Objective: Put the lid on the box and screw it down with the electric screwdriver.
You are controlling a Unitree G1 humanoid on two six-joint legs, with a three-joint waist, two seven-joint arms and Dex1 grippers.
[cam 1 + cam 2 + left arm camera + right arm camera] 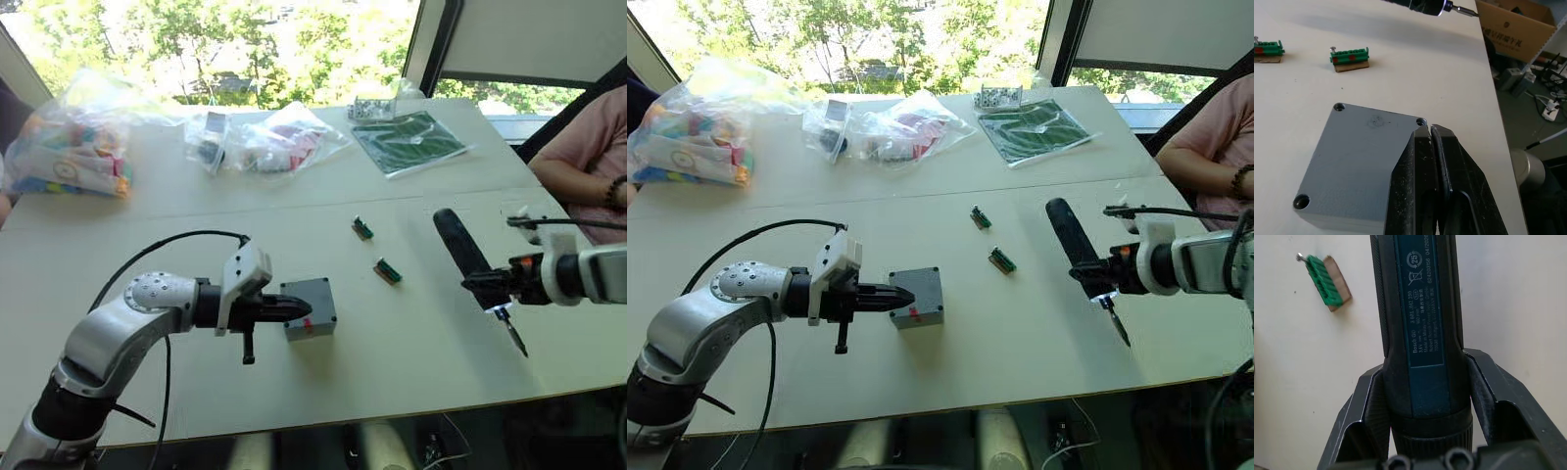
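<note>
The grey box (312, 315) stands on the white table, a small red mark on its near side. The lid (1359, 156) lies flat on top of it, with screw holes at its corners. My left gripper (1430, 131) is shut, its fingertips above the lid's top near one corner, and it holds nothing. My right gripper (487, 284) is shut on the electric screwdriver (458, 243), well to the right of the box. The tool is tilted above the table with its bit (514, 335) pointing down toward the near edge. Its dark body (1420, 308) sits between the two fingers (1484, 387).
Two small green connectors (362, 228) (387, 271) lie between the box and the screwdriver. Plastic bags (69, 147) (279, 137) and a green sheet (409, 140) sit at the back. A person's arm (578, 171) rests at the right edge. The table's front edge (392, 416) is close.
</note>
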